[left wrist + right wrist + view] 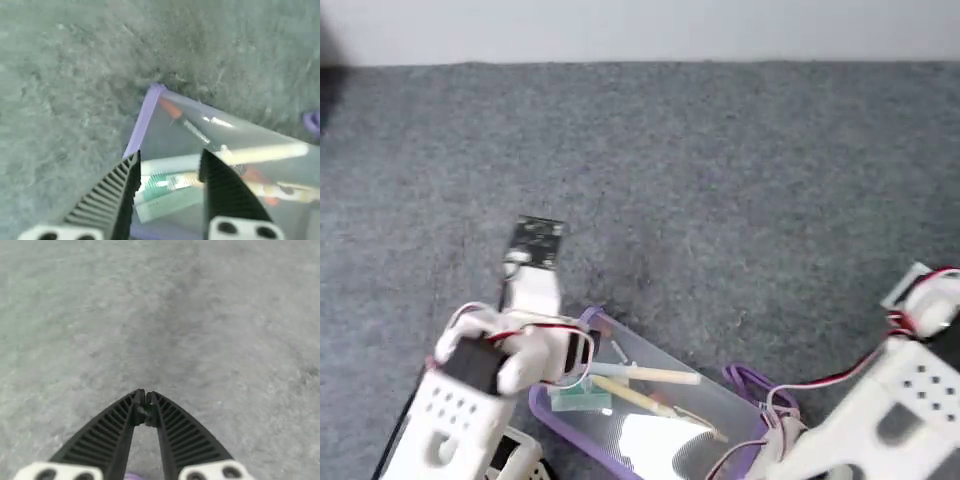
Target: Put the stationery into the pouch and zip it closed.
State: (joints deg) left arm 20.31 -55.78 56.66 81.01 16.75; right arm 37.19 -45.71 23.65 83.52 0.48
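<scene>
A grey felt-covered table (720, 150) carries a clear, purple-edged pouch (660, 430).

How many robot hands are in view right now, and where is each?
2. The left hand is open above a purple-edged corner of the pouch. The right hand is shut above the grey carpet.

Ahead of left gripper (170, 158): bare grey carpet (75, 75), free passage. Between and below its parted fingers: clear pouch (145, 120) with pens (260, 151) inside, in the way downward. Ahead of right gripper (145, 399), fingers pressed together: carpet only, free passage.
</scene>
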